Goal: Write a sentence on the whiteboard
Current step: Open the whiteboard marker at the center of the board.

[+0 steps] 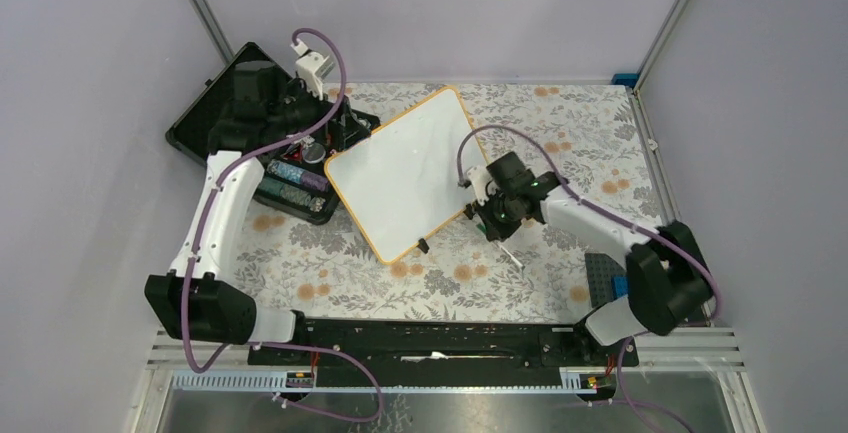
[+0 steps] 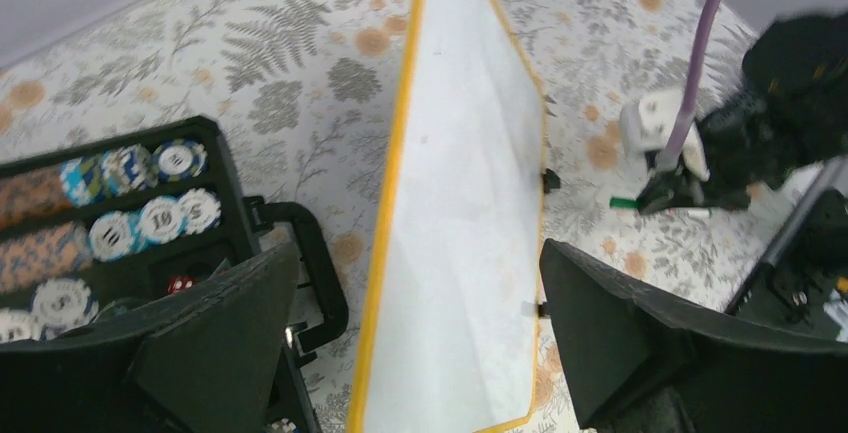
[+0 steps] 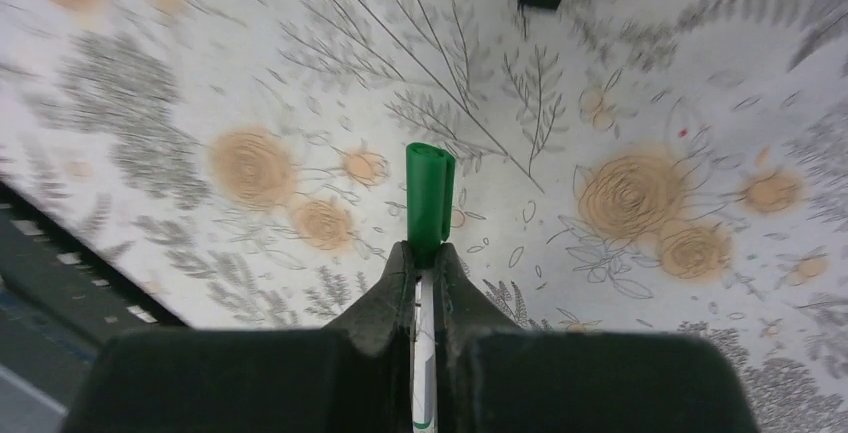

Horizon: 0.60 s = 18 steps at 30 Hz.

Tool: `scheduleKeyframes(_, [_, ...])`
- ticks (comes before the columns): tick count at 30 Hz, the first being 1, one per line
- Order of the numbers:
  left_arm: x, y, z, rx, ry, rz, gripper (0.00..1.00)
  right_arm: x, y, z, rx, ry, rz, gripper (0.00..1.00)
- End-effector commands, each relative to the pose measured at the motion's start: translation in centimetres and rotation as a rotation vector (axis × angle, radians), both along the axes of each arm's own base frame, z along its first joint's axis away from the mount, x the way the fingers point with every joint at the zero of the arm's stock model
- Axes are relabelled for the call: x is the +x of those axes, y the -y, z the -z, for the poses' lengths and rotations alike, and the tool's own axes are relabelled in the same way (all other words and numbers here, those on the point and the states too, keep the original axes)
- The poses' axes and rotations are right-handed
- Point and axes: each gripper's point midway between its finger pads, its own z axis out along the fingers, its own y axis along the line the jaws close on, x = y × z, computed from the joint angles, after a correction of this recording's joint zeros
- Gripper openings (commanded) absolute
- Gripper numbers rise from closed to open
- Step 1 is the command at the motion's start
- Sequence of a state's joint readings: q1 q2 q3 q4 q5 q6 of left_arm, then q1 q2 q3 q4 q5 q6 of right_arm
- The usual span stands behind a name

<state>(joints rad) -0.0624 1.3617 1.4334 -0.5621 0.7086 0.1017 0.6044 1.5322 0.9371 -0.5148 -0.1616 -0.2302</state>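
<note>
- Nearest the bases, the right gripper [image 3: 425,256] is clamping shut on a marker [image 3: 430,188]. It is hovering over the floral tablecloth [image 1: 470,273], just beside the board's near edge.
- We are reading this as the pick-up step: the pen is in hand and no sentence is written yet.
- The right wrist view is showing us a green end poking past the fingertips. It is probably the cap, though the blur is making that hard to confirm. The top view is giving only a thin pale sliver of pen there.
- Further out, the whiteboard [image 1: 405,175] is lying flat and askew between the arms, its face bare in every view.
- Farthest, the left gripper [image 1: 335,123] is hanging wide open and holding nothing, where the black case [image 1: 225,103] sits just beside the board. Its wrist view and the top view are showing the poker chips [image 2: 150,218] inside.
- Next, we are expecting the cap to need pulling off, likely by the free left jaws, before the tip goes down on the board.
</note>
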Motion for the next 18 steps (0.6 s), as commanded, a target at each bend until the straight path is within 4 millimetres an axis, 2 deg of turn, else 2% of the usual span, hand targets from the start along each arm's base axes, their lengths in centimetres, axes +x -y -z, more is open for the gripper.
scheduleKeyframes(1, [-3.4, 3.5, -2.6, 0.059, 0.105, 0.258, 0.99, 1.4, -3.9, -10.3, 0.317, 0.128, -0.075, 0.00])
scheduleKeyframes(4, [-6.6, 6.8, -1.3, 0.157, 0.089, 0.446, 0.99, -0.4, -5.8, -14.2, 0.462, 0.057, -0.135, 0.00])
scheduleKeyframes(8, [-11.5, 10.0, 0.6, 0.247, 0.138, 0.699, 0.99, -3.8, -8.0, -17.4, 0.646, -0.097, -0.236, 0.00])
scheduleKeyframes(14, [-15.3, 12.4, 3.8, 0.436, 0.193, 0.885, 0.94, -7.3, -9.2, -19.7, 0.802, -0.294, -0.315, 0.00])
scheduleKeyframes(18, [-17.8, 13.8, 5.4, 0.572, 0.203, 1.012, 0.90, -8.8, -9.8, -19.7, 0.811, -0.367, -0.346, 0.00])
